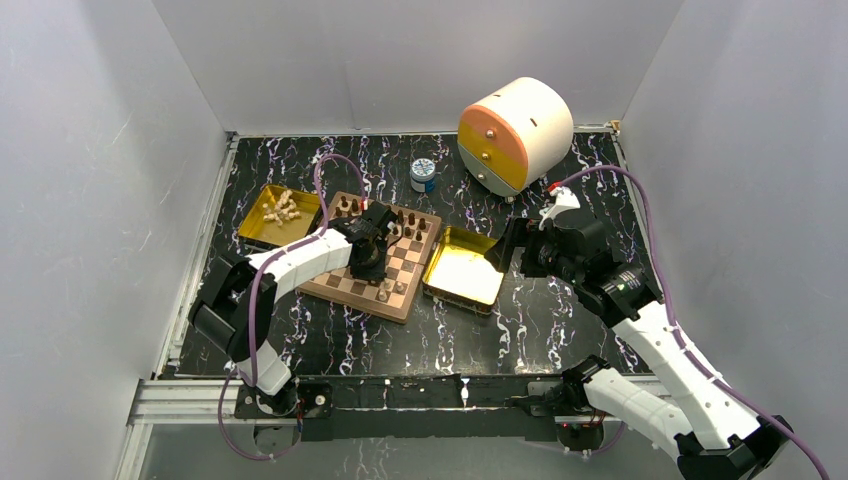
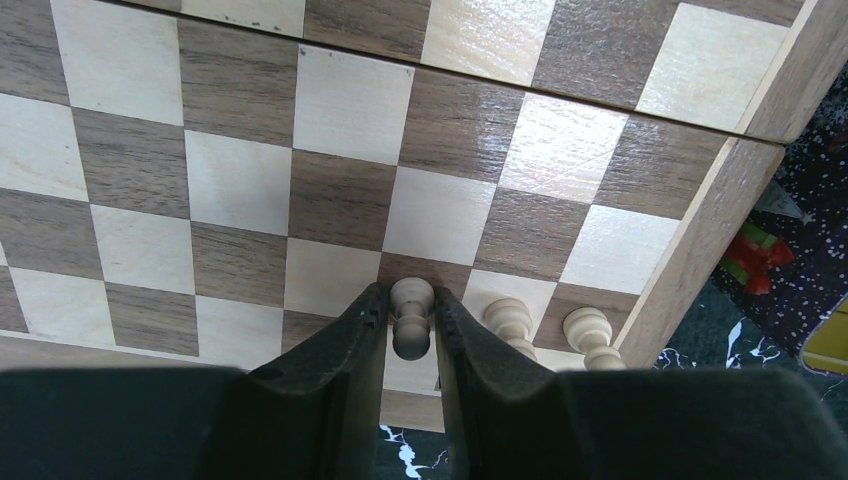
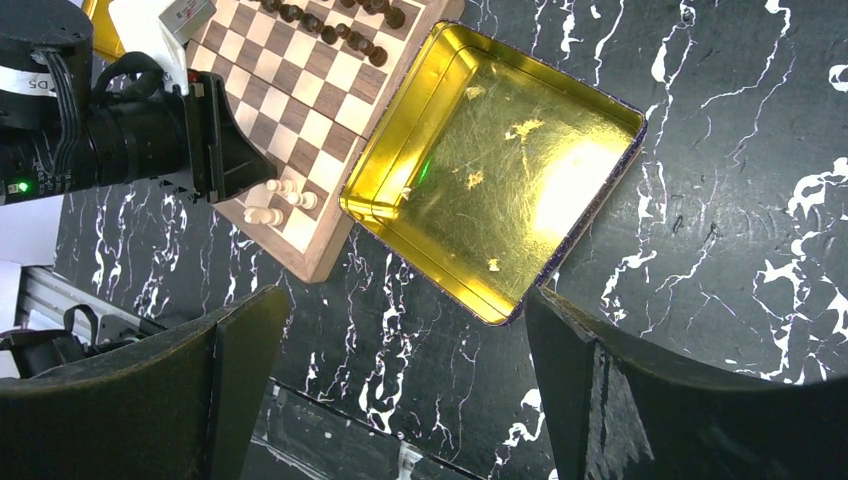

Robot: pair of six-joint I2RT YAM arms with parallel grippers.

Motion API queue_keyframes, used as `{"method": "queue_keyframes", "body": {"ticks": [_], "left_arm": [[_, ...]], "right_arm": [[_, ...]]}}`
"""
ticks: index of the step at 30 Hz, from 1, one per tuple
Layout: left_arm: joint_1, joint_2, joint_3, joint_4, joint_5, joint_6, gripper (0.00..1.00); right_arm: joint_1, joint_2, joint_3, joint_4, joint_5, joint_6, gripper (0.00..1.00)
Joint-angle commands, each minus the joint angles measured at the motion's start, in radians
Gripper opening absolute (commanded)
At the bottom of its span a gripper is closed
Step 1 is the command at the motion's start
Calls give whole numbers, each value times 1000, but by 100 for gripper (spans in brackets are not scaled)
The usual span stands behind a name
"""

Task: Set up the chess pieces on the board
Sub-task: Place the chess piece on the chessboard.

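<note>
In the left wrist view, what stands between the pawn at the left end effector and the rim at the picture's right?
Past that pawn, that view shows one pale pawn and a second pawn, side by side, then the rim.

Your left arm [image 1: 300, 258] reaches toward one o'clock, left gripper [image 2: 410, 305] slightly open around a pale pawn [image 2: 411, 338]; your right gripper [image 3: 400, 312], toward eleven, gapes wide.

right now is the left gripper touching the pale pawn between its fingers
Not touching. The left wrist view shows the left gripper part open around the pale pawn, both fingers just clear of its sides.
</note>
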Motion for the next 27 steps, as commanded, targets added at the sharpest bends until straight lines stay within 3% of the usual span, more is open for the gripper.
{"method": "queue_keyframes", "body": {"ticks": [1,13,22,27], "left_arm": [[-5,3,30,-32,-10,5,23],[-5,-21,88,-66,-22,-1,32],[-5,-48,150,-83,-12,-21,33],[-3,-91,167,-81,-85,-35,33]], "right_arm": [[-3,-12,11,57,-11,-1,99],[-3,-17,10,54,-10,-1,99],[-3,-23,5,57,-9,0,99],[-3,-24,2,55,-7,-1,99]]}}
